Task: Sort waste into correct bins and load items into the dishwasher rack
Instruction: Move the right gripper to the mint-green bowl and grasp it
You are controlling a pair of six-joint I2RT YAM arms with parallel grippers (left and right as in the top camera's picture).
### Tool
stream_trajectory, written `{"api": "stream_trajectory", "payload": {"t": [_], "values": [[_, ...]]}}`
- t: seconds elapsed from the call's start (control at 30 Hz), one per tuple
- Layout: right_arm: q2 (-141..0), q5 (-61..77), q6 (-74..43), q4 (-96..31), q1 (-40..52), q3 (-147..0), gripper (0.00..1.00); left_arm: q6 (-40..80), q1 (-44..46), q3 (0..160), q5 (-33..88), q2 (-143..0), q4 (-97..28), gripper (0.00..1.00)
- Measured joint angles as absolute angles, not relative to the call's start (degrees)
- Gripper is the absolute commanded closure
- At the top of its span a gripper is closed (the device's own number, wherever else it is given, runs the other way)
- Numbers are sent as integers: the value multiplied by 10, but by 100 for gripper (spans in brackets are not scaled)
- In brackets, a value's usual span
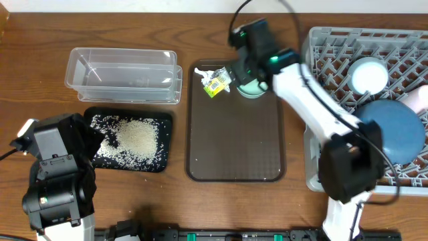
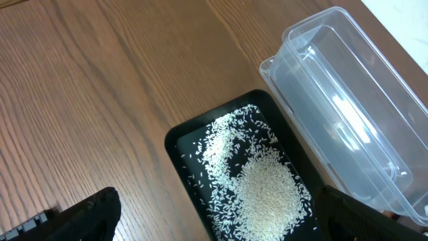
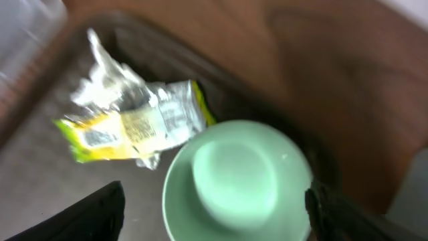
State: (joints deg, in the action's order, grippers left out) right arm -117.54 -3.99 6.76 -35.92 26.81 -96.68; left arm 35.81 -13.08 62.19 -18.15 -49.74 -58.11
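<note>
The right arm [image 1: 314, 107] rises closest under the overhead camera, reaching from the table's front edge diagonally up and left across the dishwasher rack's [image 1: 334, 60] left wall to the far end of the brown serving tray [image 1: 234, 147]. The left arm [image 1: 57, 174] sits folded at the front left corner. The rack fills the right side and holds the dark-blue dish [image 1: 394, 130] and the light-blue bowl [image 1: 369, 75]. Most of the brown tray's floor is bare. The clear tub [image 1: 120, 53] lies far left, the black tray [image 1: 160, 120] just in front of it. The right gripper [image 3: 214, 221] hangs with its fingers spread, astride the pale green cup [image 3: 234, 177], which stands open side up in the tray's far corner. The crumpled wrapper [image 3: 134, 127] lies just beside it. The left gripper [image 2: 224, 224] is spread wide above the rice [image 2: 267, 191] heaped in the black tray.
</note>
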Motion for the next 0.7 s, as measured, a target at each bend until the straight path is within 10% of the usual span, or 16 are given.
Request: {"api": "stream_trajectory", "payload": {"t": [0.7], "values": [[-1249, -2, 67, -412, 285, -966, 67, 358, -131, 622, -182, -497, -581, 6]]}}
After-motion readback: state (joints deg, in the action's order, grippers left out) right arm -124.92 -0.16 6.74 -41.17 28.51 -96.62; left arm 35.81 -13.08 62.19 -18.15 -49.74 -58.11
